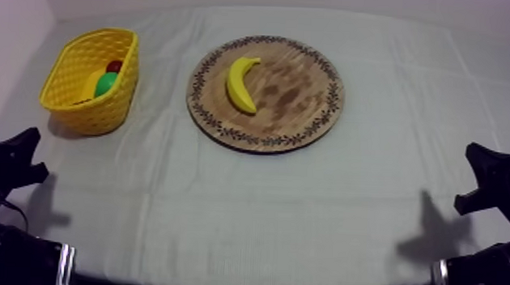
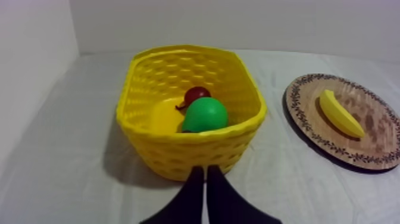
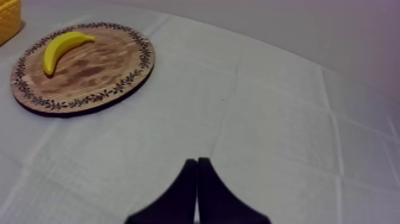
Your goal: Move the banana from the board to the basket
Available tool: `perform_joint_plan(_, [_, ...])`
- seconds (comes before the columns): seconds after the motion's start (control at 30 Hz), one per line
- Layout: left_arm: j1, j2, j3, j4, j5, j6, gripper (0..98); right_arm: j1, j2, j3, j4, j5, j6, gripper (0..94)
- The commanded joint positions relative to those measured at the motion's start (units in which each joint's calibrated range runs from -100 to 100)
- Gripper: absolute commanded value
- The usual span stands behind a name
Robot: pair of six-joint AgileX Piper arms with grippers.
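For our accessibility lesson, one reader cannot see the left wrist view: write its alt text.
A yellow basket stands on the grey-white cloth, holding a green pear and a small red fruit. My left gripper, its fingers shut on nothing, points at the basket's near wall. Beside the basket, a banana lies on the round wooden board.

The wooden board (image 1: 308, 113) is open from above. The banana (image 1: 242, 84) lies alone on the half toward the yellow basket (image 1: 66, 77). A strip of bare tabletop (image 1: 248, 209) separates board and basket. Inside the basket, a green pear (image 1: 105, 84) and a small red fruit (image 1: 114, 66) take up the board-side part, leaving bare floor beyond them. The left claw (image 2: 205, 179) and right claw (image 3: 197, 162), fingers together, sit well apart from the board.
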Motion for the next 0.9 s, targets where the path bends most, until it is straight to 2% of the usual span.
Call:
perform_joint_plan(0.0, [-0.01, 0.00, -0.10, 0.00, 0.02, 0.07, 0.0, 0.00, 0.00, -0.03, 0.00, 0.04, 0.00, 0.3])
perform_joint_plan(0.17, [0.15, 0.44, -0.39, -0.32, -0.13, -0.18, 0.0, 0.00, 0.00, -0.03, 0.00, 0.04, 0.00, 0.3])
perform_joint_plan(0.37, [0.04, 4.49, -2.88, -2.39, -2.61, 1.04, 0.0, 0.00, 0.00, -0.03, 0.00, 0.04, 0.00, 0.3])
perform_joint_plan(0.63, [-0.24, 15.26, -16.47, -2.52, -2.75, 2.48, 0.0, 0.00, 0.00, -0.03, 0.00, 0.04, 0.00, 0.3])
perform_joint_plan(0.87, [0.19, 26.67, -31.64, -2.49, 0.15, 3.50, 0.0, 0.00, 0.00, -0.03, 0.00, 0.04, 0.00, 0.3])
